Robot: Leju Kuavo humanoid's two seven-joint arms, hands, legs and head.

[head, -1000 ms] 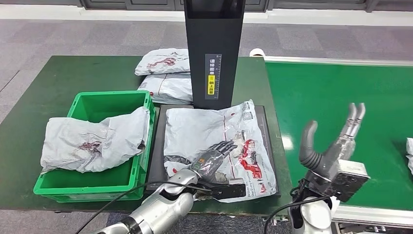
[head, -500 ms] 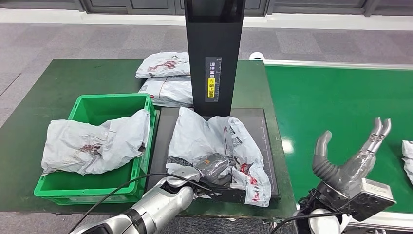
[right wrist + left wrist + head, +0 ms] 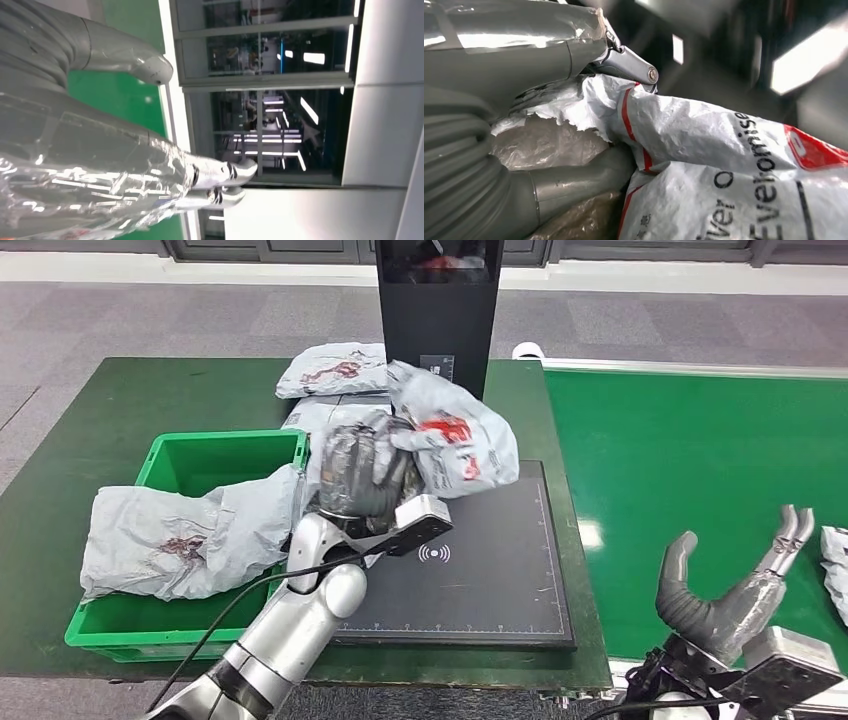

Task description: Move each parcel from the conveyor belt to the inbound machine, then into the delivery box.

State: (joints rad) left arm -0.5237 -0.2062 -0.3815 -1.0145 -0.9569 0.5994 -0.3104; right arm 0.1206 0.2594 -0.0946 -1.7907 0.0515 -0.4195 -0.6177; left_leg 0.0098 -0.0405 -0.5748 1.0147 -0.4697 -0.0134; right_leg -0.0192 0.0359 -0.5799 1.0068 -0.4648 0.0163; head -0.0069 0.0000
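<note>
My left hand [image 3: 365, 472] grips a crumpled grey parcel with red print [image 3: 450, 435] and holds it lifted above the black scanner pad [image 3: 480, 570] of the inbound machine [image 3: 440, 310]. The left wrist view shows the same parcel [image 3: 724, 165] bunched between thumb and fingers [image 3: 574, 180]. Another grey parcel [image 3: 170, 535] hangs over the left wall of the green delivery box [image 3: 215, 455]. My right hand [image 3: 735, 595] is open, fingers spread, above the green conveyor belt [image 3: 690, 450]; it also shows in the right wrist view [image 3: 125, 165]. A parcel's edge [image 3: 836, 560] lies on the belt at the far right.
Two more grey parcels [image 3: 335, 370] are stacked on the green table [image 3: 120, 400] behind the box, left of the machine's black column. The belt's white rail [image 3: 690, 366] runs along its far edge.
My left hand closed on the parcel lying on the scanner pad, then lifted it up and towards the far left, baring the pad. My right hand has moved a little to the right.
</note>
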